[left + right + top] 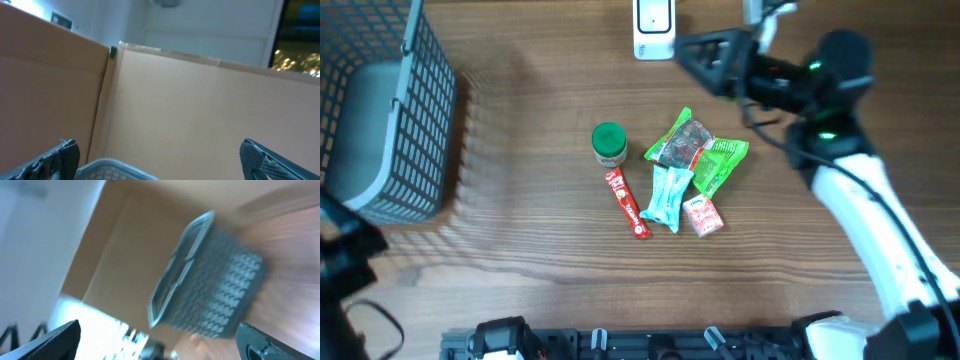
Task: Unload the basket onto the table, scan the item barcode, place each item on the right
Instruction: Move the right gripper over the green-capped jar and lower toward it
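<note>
My left tool and right tool stand apart; overhead alone shows the packets on the desk, right wrist the basket.

Scanner: white, at the far edge, well apart from the goods. Nearer, a loose cluster. Jar with a green lid stands on the left, red stick lies slanted just below it. Teal packet lies beside the stick. Printed green bag lies on the right (print too small to read). Pink box touches the packet's near end.
</note>
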